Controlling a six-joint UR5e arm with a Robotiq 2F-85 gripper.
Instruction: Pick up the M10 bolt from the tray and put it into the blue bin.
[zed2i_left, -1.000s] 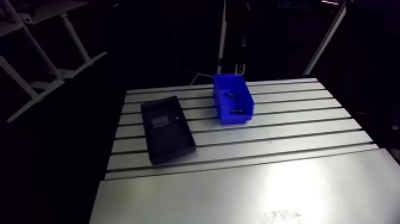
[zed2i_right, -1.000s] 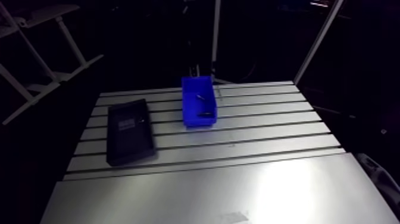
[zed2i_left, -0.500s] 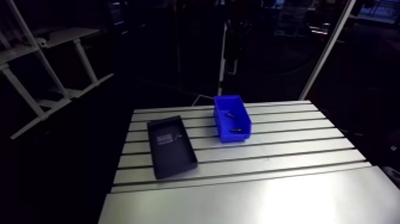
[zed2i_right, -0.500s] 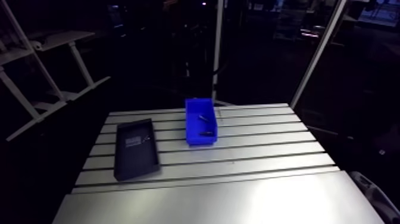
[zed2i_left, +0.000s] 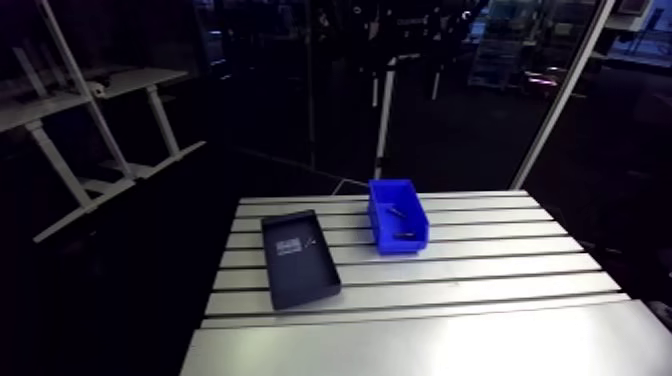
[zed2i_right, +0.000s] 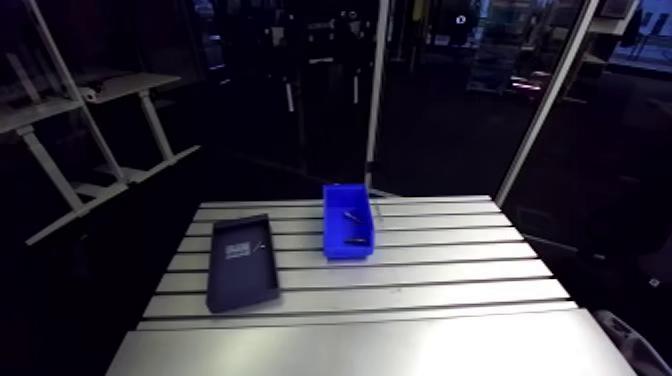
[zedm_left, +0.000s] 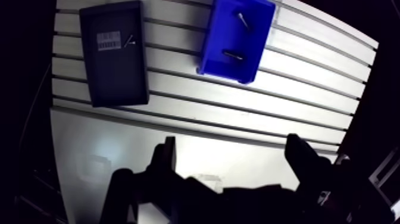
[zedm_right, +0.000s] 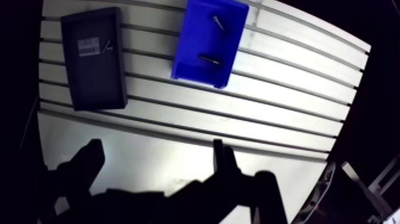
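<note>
Slotted bench (zed2i_left: 480, 270), mid-frame: black tray (zed2i_left: 300, 282) left of a blue bin (zed2i_left: 405, 243) holding two bolts (zedm_left: 232, 55), fingers (zedm_left: 302, 156) spread wide and empty above, with a bolt still in the tray, so the task isn't finished.

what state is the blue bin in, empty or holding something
Not empty. The wrist view shows the blue bin holding two things lying apart on its floor: one dark bolt-like piece and a second dark piece.

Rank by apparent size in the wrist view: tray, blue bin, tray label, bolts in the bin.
Largest first: tray, blue bin, label, then the two bolts, which look alike, so unranked.
</note>
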